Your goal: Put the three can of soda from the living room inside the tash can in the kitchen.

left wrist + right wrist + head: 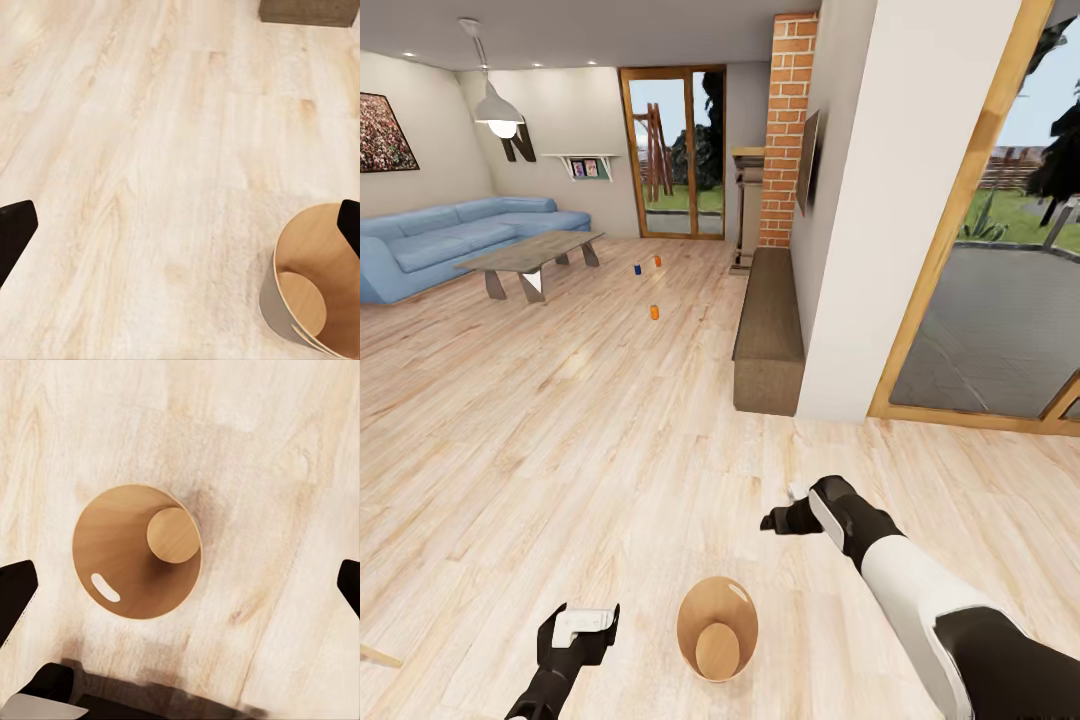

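I note a light wood plank floor [560, 430] running from near to far. At far left stands a blue sofa [450, 240], with a low grey table [532, 255] just before it. A white pendant lamp [498, 108] hangs above, and a framed picture [382, 132] is on the left wall. A brick column [788, 130] rises at far centre-right, a brown bench [768, 330] along the wall beneath it. Wood-framed glass doors [674, 150] stand far off; another glazed opening [1000, 290] lies right.

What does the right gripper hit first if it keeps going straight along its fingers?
Probably the tash can: the right wrist view looks into its open mouth, between the spread fingertips. It sits off-centre, so the wood floor beside it is possible; depth unclear.
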